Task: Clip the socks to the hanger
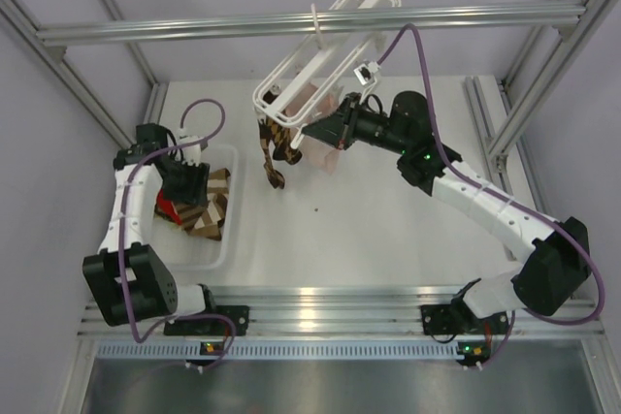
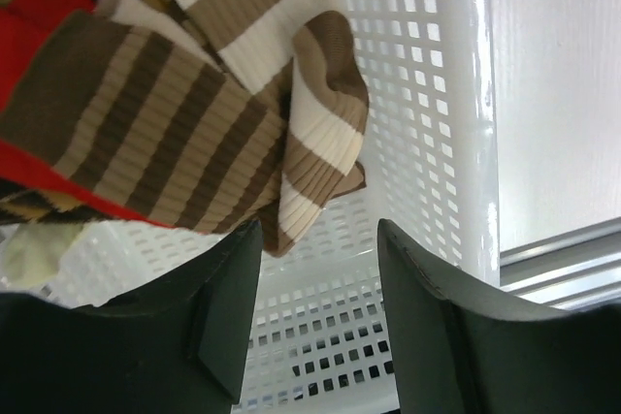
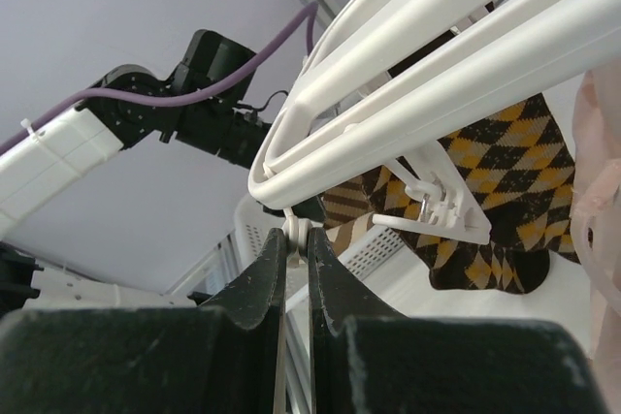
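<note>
The white hanger (image 1: pixel 325 46) hangs tilted from the grey rail; its bars fill the right wrist view (image 3: pixel 427 65). Patterned brown socks (image 1: pixel 275 147) hang clipped from its lower end, and show as argyle fabric in the right wrist view (image 3: pixel 505 172). My right gripper (image 1: pixel 309 135) is shut on a small white clip (image 3: pixel 299 232) at the hanger's corner. Striped socks (image 2: pixel 175 143) lie heaped in a white basket (image 1: pixel 221 239). My left gripper (image 2: pixel 320 239) is open and empty inside the basket, just below the pile's drooping sock end; it also shows in the top view (image 1: pixel 194 191).
A red fabric piece (image 2: pixel 39 7) lies among the basket's socks. Pale pink fabric (image 3: pixel 597 143) hangs beside the hanger by the right gripper. The grey rail (image 1: pixel 310 21) crosses overhead. The basket's perforated wall (image 2: pixel 427 143) is close on the left gripper's right.
</note>
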`<control>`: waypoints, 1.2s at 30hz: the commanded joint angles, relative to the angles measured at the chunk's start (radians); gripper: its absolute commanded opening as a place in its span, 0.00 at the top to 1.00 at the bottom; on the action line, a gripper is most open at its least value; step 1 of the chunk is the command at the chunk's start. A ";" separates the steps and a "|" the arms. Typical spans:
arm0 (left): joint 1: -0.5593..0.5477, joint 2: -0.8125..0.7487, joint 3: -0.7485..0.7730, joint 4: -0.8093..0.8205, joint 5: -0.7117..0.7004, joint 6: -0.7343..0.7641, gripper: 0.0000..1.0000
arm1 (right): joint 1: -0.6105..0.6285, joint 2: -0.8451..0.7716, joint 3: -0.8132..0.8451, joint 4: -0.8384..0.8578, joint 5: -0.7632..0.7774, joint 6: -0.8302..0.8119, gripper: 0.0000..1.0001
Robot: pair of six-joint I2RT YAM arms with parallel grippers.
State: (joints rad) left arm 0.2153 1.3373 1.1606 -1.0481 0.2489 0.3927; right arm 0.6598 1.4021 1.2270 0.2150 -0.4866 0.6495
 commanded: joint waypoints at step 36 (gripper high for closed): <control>-0.019 -0.171 0.160 -0.046 0.124 -0.130 1.00 | -0.028 0.012 0.025 0.026 -0.006 -0.004 1.00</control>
State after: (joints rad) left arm 0.1932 1.1759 1.2659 -1.0264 0.3317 0.3065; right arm 0.6449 1.4185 1.2270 0.2161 -0.4988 0.6556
